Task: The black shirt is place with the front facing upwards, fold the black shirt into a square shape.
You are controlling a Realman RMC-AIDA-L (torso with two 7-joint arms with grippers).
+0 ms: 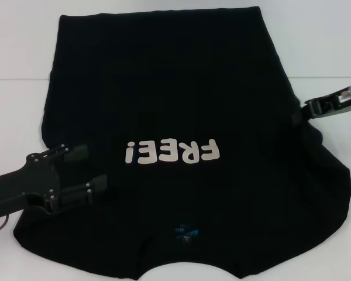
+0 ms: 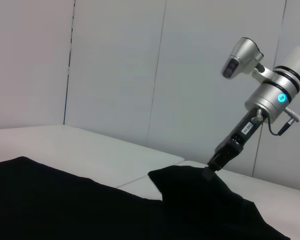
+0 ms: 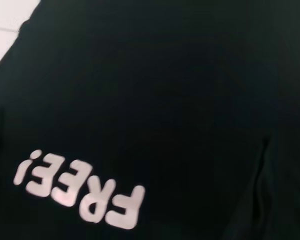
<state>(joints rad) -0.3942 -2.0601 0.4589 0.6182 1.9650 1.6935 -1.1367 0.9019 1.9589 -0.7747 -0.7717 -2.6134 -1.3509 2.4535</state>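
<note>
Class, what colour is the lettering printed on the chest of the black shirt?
Pale, off-white lettering on the black shirt; clearest in the head view.

White table (image 1: 23,64), matte, with a thin seam line running across its surface (image 2: 140,177). Behind the far edge stands a pale panelled wall (image 2: 120,70) with vertical joints, one darker gap near the side. Lighting even, diffuse, soft shadows.

Chest print: "FREE!" — pale chunky letters, upside down, centre of the plain black cotton shirt (image 1: 164,105)
Neck label: small, blue — unreadable
</note>
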